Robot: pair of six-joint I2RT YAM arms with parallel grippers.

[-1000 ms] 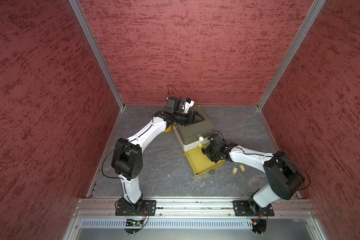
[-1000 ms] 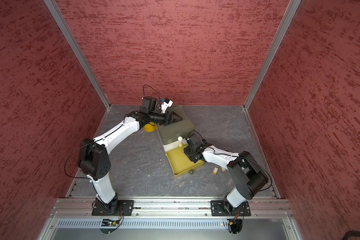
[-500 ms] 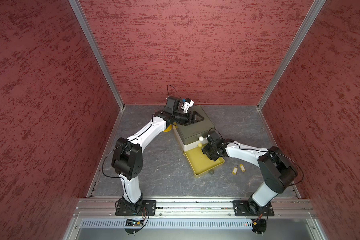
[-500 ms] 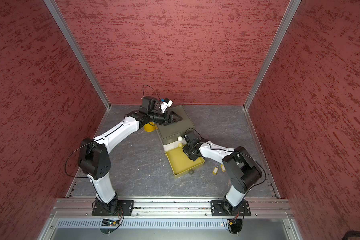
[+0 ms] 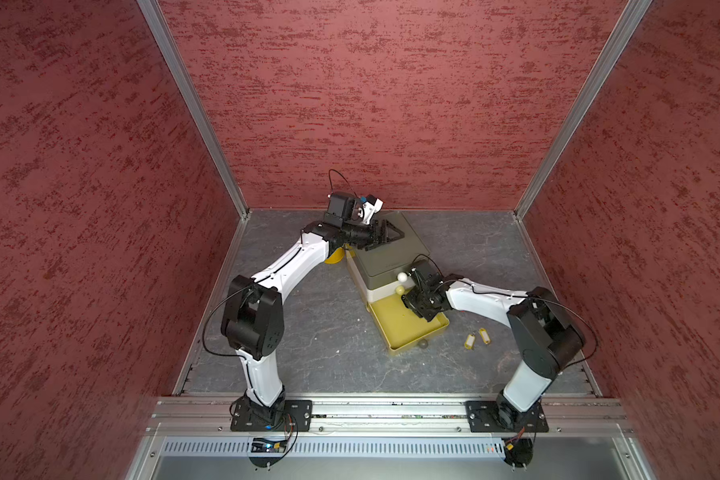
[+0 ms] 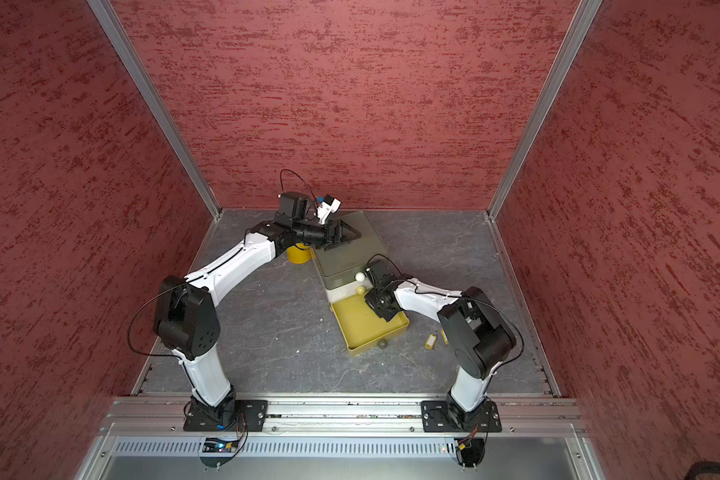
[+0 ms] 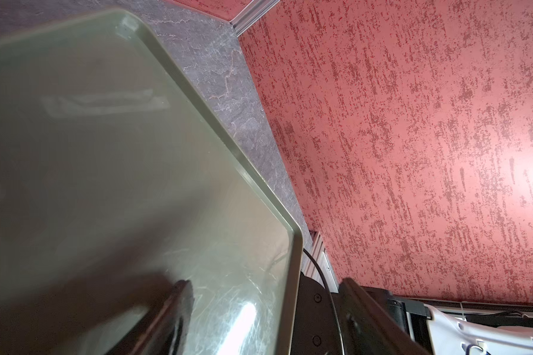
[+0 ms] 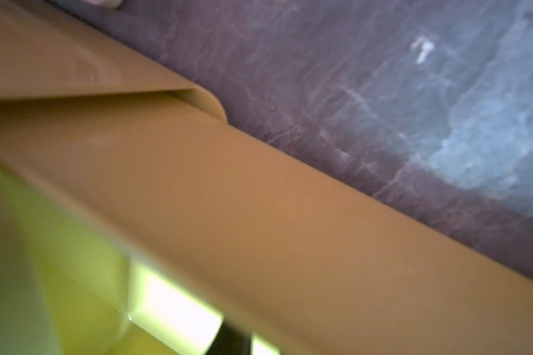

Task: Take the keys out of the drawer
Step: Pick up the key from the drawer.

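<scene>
Fingers on your right gripper (image 5: 418, 304) are down inside the mustard-yellow plastic drawer (image 5: 393, 328), at its cabinet end. The wrist body hides them in both top views, and the right wrist view is a blur of drawer wall, so you cannot tell whether they stand apart or pinch anything.

Two yellow-tagged keys (image 5: 469, 340) lie out on the grey stone-pattern floor (image 5: 329, 332), at about 4 o'clock from that gripper. They are near the drawer's outer corner, side by side, tags running roughly 12-to-6.

No red-tagged keys show anywhere. Judged: any left lie hidden beneath the gripper.

The drawer's long axis runs 11-to-5 out of the olive-green plastic cabinet (image 5: 385, 262).

Your right arm is the nearer one — the left gripper (image 5: 393, 236) hovers above the cabinet top, fingers (image 7: 174, 307) wide apart, holding nothing.

Likely next: lift clear of the drawer wall, then carry toward 4 o'clock.
</scene>
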